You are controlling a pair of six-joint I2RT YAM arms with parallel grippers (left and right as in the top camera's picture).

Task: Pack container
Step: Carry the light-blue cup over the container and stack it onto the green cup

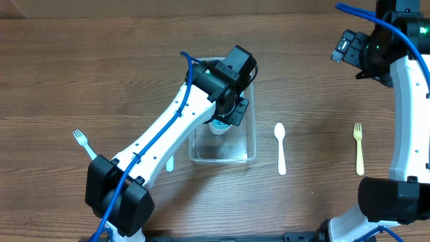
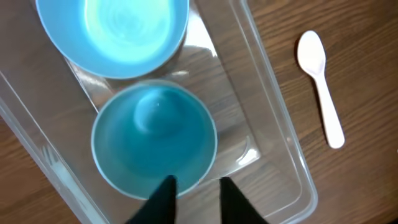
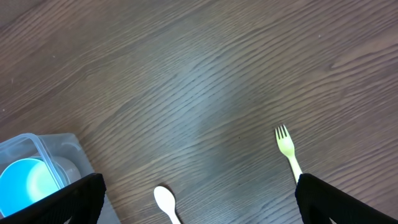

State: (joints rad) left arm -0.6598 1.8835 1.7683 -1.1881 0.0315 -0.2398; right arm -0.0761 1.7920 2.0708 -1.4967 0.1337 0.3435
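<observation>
The left arm [image 1: 172,130] and right arm [image 1: 407,114] had white shells with black joint housings. Blue cables [image 1: 145,152] ran along them. The left gripper [image 2: 194,200] was black.

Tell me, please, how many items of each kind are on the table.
Clear container: 1
Blue bowls: 2
Forks: 2
White spoon: 1
Partly hidden light blue utensil: 1
Total: 7

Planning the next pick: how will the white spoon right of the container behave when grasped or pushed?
The white spoon looks like thin plastic, so probably light and slightly flexible. It lies flat on the wooden table, so a top pinch may slip. Its rounded bowl end could let it pivot if pushed.
</observation>
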